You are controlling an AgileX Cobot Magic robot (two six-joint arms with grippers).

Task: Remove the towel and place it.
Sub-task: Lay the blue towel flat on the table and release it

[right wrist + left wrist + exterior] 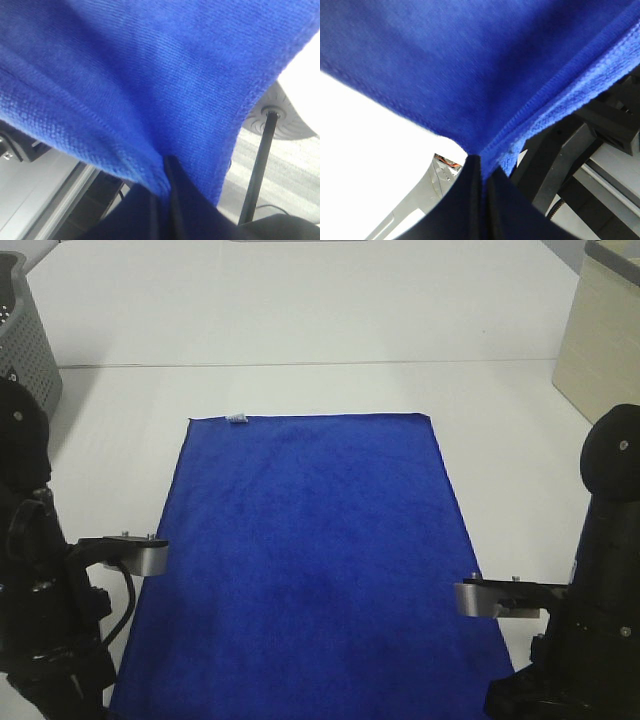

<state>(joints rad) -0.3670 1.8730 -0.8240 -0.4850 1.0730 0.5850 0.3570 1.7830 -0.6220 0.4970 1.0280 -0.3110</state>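
L gripper (481, 172): jaws pinched right together on a near corner of the towel (310, 550). The blue cloth fans out from the tips, and the stitched hem (555, 95) runs off one side of the pinch. I reckon I've got the corner, not mid-edge, so the sheet should lift flat w/o bunching.

Beyond the jaws, the rest of the towel lies spread on the white table (300, 310), no folds that I can see. The white tag (237, 419) sits on the far edge, well apart from both pinches. Grey perforated basket (25, 340) is far off on the L side.

R gripper (167, 175): same story, jaws closed tight w/ the other near corner between them and plush spilling out from the tips. Both wrist cams show frame and floor past the cloth, so I judge the near edge is off the tabletop and taut between the two grips.

Beige box (600, 340) is far off on the R side. I can't tell which of the two, if either, is the drop spot.
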